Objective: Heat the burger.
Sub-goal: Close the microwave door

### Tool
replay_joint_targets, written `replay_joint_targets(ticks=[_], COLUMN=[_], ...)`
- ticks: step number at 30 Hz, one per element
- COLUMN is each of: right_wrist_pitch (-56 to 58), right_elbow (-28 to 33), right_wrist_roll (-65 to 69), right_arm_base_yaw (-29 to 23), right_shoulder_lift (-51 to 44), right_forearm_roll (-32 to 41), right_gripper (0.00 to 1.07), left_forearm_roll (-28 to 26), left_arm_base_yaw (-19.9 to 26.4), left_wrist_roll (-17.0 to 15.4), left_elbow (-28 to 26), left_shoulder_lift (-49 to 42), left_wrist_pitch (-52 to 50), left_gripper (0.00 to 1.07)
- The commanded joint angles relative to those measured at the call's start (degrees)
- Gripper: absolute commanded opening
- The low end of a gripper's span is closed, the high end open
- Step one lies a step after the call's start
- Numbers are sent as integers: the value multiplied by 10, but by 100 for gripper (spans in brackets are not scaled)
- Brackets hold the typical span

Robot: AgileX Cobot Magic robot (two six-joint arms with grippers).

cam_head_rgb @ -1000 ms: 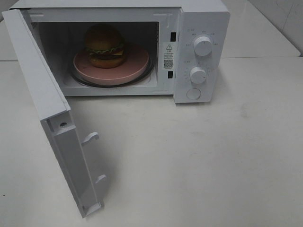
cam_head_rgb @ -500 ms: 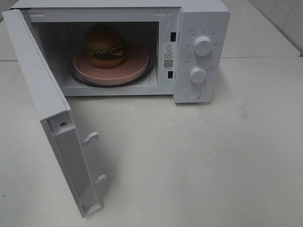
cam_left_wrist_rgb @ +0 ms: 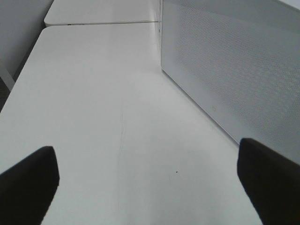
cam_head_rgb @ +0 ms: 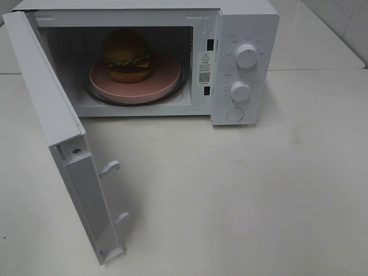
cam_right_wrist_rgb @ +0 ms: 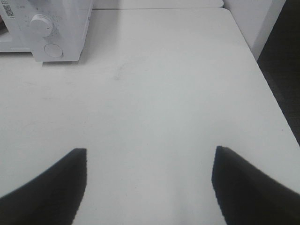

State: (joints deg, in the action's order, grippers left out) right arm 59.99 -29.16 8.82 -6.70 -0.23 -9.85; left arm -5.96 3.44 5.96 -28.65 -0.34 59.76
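Observation:
The burger (cam_head_rgb: 127, 55), with a golden-brown bun, green lettuce and a dark patty, sits on a pink plate (cam_head_rgb: 164, 77) inside the white microwave (cam_head_rgb: 247, 23). The microwave door (cam_head_rgb: 54, 121) stands wide open, swung out to the left. Neither gripper shows in the exterior high view. My left gripper (cam_left_wrist_rgb: 147, 183) is open and empty over the bare table, beside the door's perforated outer face (cam_left_wrist_rgb: 229, 70). My right gripper (cam_right_wrist_rgb: 150, 187) is open and empty over the table, well away from the microwave's control panel (cam_right_wrist_rgb: 44, 28).
Two white dials (cam_head_rgb: 246, 56) and a round button (cam_head_rgb: 235, 114) are on the microwave's right panel. The door's latch hooks (cam_head_rgb: 109, 167) stick out from its inner edge. The white table (cam_head_rgb: 241, 195) has a right edge (cam_right_wrist_rgb: 262, 70) in the right wrist view.

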Motion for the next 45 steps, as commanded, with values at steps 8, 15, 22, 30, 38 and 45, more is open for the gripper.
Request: replay_joint_targets(ticks=[8, 15, 22, 30, 38, 45], right_wrist_pitch=[-4, -4, -4, -4, -4, -4], right_elbow=[1, 1, 1, 1, 1, 1], right_wrist_roll=[2, 2, 2, 2, 2, 2], right_arm_base_yaw=[3, 3, 3, 3, 3, 3], right_shoulder_lift=[-16, -16, -16, -16, -16, -16], right_forearm_roll=[1, 1, 1, 1, 1, 1], right_gripper=[72, 72, 72, 72, 72, 72], left_forearm_roll=[-3, -3, 0, -1, -4, -3], left_arm_base_yaw=[-3, -3, -3, -3, -3, -3], left_wrist_roll=[-2, -2, -7, -13, -34, -32], left_elbow=[1, 1, 1, 1, -15, -15], left_shoulder_lift=[-10, -10, -10, -10, 6, 85], left_wrist_pitch=[-2, -2, -2, -2, -29, -88], left_gripper=[98, 98, 98, 98, 95, 77])
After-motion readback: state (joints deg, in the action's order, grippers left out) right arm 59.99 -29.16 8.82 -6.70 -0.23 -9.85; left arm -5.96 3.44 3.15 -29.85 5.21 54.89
